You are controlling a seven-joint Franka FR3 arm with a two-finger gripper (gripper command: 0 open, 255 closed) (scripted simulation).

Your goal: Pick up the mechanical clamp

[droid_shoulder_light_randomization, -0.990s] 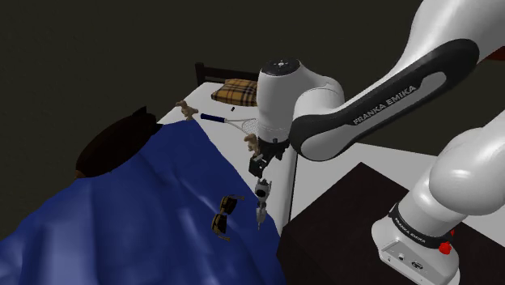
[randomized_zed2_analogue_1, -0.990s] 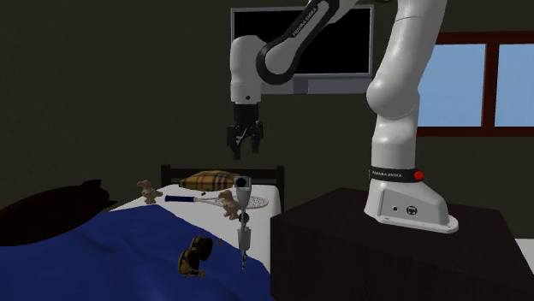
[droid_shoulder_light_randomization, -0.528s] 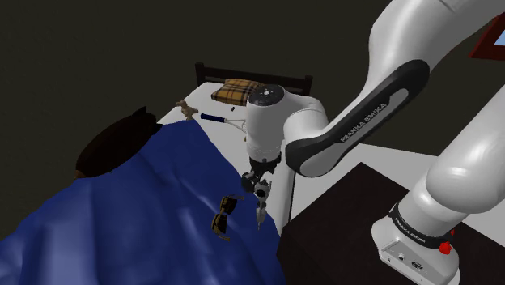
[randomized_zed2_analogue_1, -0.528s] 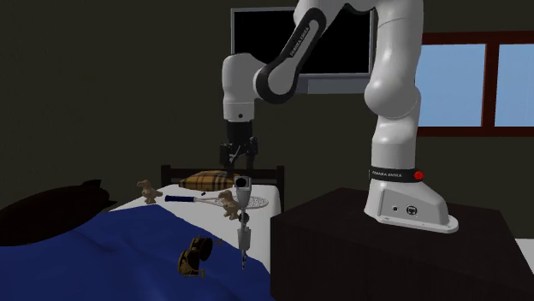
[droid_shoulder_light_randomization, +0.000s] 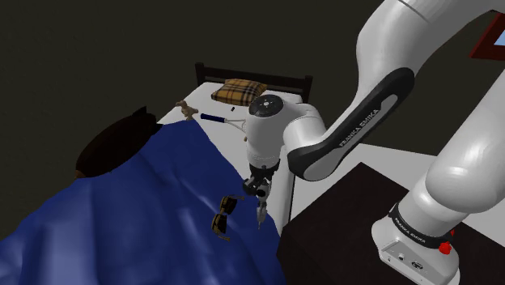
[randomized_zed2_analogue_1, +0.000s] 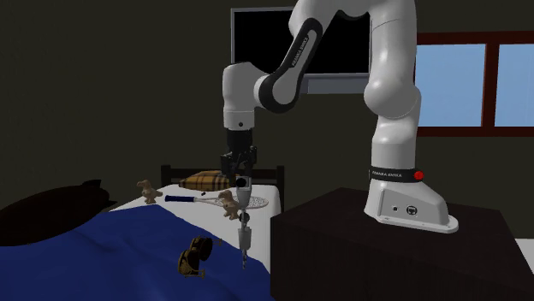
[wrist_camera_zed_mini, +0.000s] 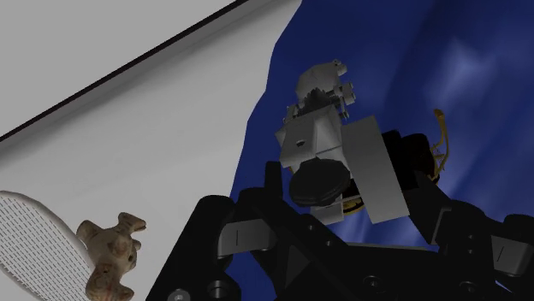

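The mechanical clamp [droid_shoulder_light_randomization: 260, 202] is a slim grey and black tool standing upright on the blue blanket [droid_shoulder_light_randomization: 146, 202], close to the bed's edge by the stand. In the second exterior view the clamp [randomized_zed2_analogue_1: 242, 214] rises from the blanket to the hand. My black gripper [droid_shoulder_light_randomization: 259, 180] has come down over its top end, and the gripper [randomized_zed2_analogue_1: 240, 176] hangs straight above it. In the wrist view the clamp [wrist_camera_zed_mini: 321, 137] has its black knob and grey plate between the open fingers [wrist_camera_zed_mini: 257, 227] of my gripper [wrist_camera_zed_mini: 342, 184]. The jaws are open around the clamp's head.
A gold and black pair of glasses [droid_shoulder_light_randomization: 224, 214] lies just beside the clamp. Behind on the white sheet are a tan toy figure [droid_shoulder_light_randomization: 252, 144], a racket [droid_shoulder_light_randomization: 231, 121], a second figure [droid_shoulder_light_randomization: 189, 108] and a plaid pillow [droid_shoulder_light_randomization: 236, 91]. A dark heap [droid_shoulder_light_randomization: 113, 142] lies at the shoulder view's left. The dark stand [randomized_zed2_analogue_1: 342, 248] borders the bed.
My gripper has come down from well above the bed onto the clamp's top and its fingers have stayed open around it. The clamp has stayed in place.
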